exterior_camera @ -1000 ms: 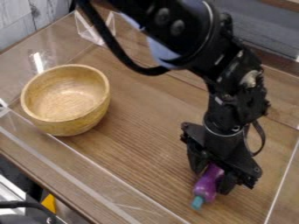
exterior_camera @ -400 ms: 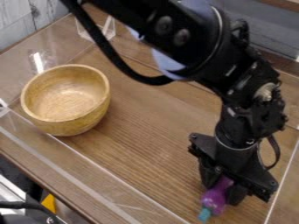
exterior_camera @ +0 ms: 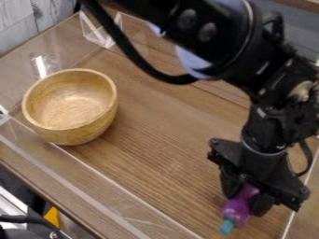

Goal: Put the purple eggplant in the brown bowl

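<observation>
My black gripper (exterior_camera: 253, 199) points straight down near the front right corner of the wooden table (exterior_camera: 162, 121), jaws pinching the small glossy purple eggplant (exterior_camera: 238, 210), its teal stem cap poking out below. The round light-brown wooden bowl (exterior_camera: 71, 105) sits well apart near the table's left edge.

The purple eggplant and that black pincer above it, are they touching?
Touching. The one camera view shows the pincer with its fingers down around the purple eggplant; no gap is visible, and only the lower body and teal stem stick out.
</observation>
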